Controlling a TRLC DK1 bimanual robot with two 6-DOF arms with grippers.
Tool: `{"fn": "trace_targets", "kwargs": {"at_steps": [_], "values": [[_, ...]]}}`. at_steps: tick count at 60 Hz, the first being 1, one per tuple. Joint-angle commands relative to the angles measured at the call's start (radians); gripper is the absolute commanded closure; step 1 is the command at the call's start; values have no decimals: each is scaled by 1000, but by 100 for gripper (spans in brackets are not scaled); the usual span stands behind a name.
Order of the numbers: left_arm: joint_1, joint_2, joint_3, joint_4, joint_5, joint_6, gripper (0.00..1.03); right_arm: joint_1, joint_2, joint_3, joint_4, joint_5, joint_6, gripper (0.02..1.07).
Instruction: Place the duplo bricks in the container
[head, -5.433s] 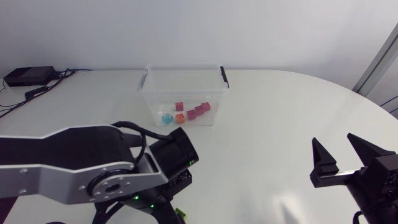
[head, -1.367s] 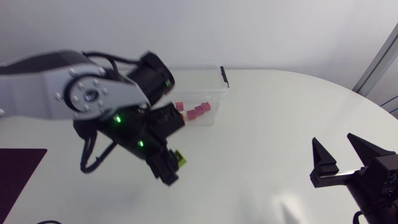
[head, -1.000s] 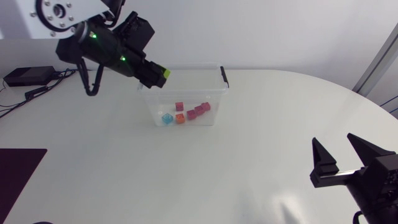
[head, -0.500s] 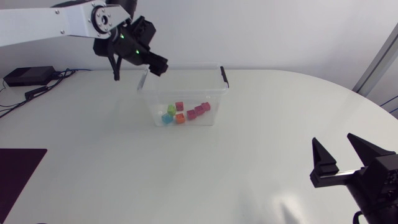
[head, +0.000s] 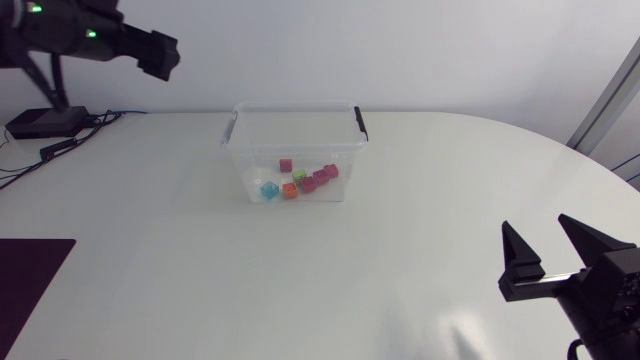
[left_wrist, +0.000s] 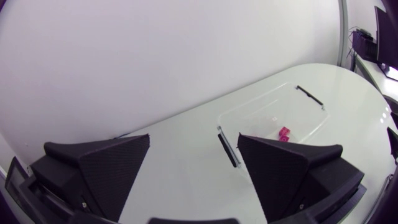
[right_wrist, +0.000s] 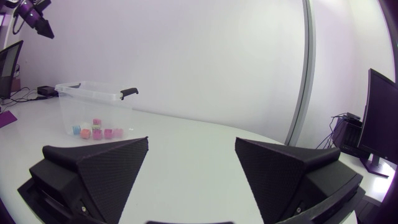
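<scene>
Readable markings: none. You are looking at no text, label, number or sign clear enough to read on the container (head: 295, 112), the bricks (head: 289, 191) or the table (head: 400, 260) in any view.

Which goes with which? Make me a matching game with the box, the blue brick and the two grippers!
Things:
1. container
2. blue duplo brick
3. left gripper
4. right gripper

Descriptions:
A. open, at the table's near right
B. clear, with black handles
C. lying inside the container
D. open, up at the far left

Pairs: 1-B, 2-C, 3-D, 4-A
</scene>
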Motion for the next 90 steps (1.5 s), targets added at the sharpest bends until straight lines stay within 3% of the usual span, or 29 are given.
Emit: {"fn": "trace_targets", "kwargs": {"at_steps": [1,20,35,42,56,63,74,75,90], "values": [[-24,-175,-112,17,0,-15,3,-8,-7,-18,-2,-5,-12,6],[-66,-813,-532,50,-55,-23,3,-8,-6,-18,-2,-5,-12,6],[-58,-1126,-575,-40,-84,-9,4,-8,-6,-18,-2,-5,-12,6],[19,-1233,-586,-77,-81,-8,4,-8,-7,-18,-2,-5,-12,6],[106,-1333,-617,-166,8,-35,4,-8,-7,-18,-2,-5,-12,6],[115,-1340,-674,-169,17,-84,4,-8,-7,-18,-2,-5,-12,6],[123,-1343,-870,-36,20,-97,4,-8,-7,-18,-2,-5,-12,6],[123,-1343,-895,-26,52,-99,4,-8,-7,-18,-2,-5,-11,6],[136,-1338,-1023,101,66,-155,4,-5,-5,-18,-1,4,27,6]]}}
